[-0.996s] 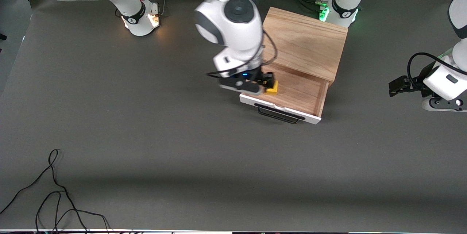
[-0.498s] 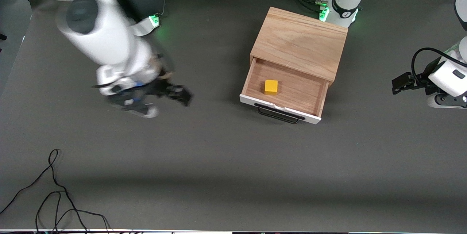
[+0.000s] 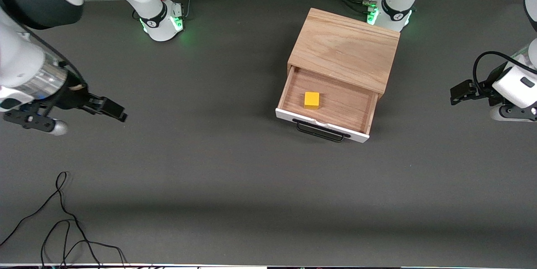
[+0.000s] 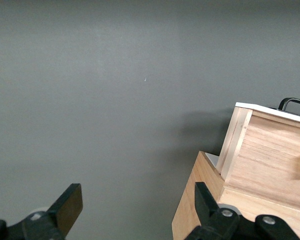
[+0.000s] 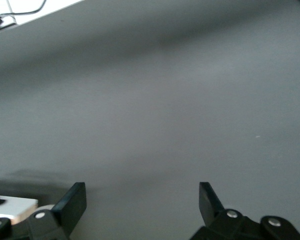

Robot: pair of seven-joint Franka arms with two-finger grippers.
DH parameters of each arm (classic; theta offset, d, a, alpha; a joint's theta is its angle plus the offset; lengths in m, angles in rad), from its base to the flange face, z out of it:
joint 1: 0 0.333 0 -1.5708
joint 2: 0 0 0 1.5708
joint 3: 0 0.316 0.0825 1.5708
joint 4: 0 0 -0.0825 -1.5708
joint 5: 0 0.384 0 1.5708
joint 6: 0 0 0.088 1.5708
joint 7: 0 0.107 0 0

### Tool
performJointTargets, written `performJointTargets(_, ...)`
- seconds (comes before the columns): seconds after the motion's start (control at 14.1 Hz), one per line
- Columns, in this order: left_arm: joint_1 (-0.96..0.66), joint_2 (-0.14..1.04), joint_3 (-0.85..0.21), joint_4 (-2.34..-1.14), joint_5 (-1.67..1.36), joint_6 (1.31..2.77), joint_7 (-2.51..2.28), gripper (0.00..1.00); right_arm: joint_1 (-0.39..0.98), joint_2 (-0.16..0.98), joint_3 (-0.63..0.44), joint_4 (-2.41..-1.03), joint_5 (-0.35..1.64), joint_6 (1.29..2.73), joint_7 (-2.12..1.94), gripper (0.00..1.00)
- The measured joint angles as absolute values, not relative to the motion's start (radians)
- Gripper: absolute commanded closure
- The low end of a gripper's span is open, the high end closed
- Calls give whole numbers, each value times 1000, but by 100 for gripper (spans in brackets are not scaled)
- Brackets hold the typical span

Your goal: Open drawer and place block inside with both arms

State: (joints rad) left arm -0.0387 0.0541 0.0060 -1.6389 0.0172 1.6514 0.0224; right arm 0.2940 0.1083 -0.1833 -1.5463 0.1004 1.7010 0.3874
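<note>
The drawer (image 3: 335,105) stands pulled out of the light oak box (image 3: 344,46), its white front and black handle (image 3: 321,131) facing the front camera. The yellow block (image 3: 311,100) lies inside on the drawer floor, untouched. My right gripper (image 3: 115,111) hangs open and empty over bare table at the right arm's end, well away from the box. In the right wrist view the right gripper (image 5: 141,200) has only grey table between its fingers. My left gripper (image 3: 455,95) waits open beside the box at the left arm's end. In the left wrist view the left gripper (image 4: 137,202) is empty, the drawer (image 4: 270,160) off to one side.
Loose black cables (image 3: 63,218) lie on the table near the front camera at the right arm's end. More cables (image 3: 348,2) run by the left arm's base. Grey table surrounds the box on all sides.
My right gripper was at the block inside the drawer; it has since swung away to its own end of the table, leaving the block in the drawer. The left arm barely shifted.
</note>
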Motion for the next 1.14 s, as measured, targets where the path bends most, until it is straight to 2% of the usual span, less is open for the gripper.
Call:
performJointTargets(0.21, -39, 50, 5, -1638, 17, 1643, 23, 0, 223, 68, -210, -1612, 100, 1713, 292, 0)
performJointTargets(0.5, -39, 50, 5, -1637, 17, 1643, 23, 0, 41, 48, -108, -1641, 100, 1728, 158, 0)
performJointTargets(0.85, -39, 49, 5, -1636, 17, 1642, 23, 0, 3, 101, 15, -1649, 37, 1780, 154, 0)
performJointTargets(1.14, -39, 49, 5, -1636, 17, 1641, 23, 0, -6, 121, 37, -1637, 30, 1786, 154, 0)
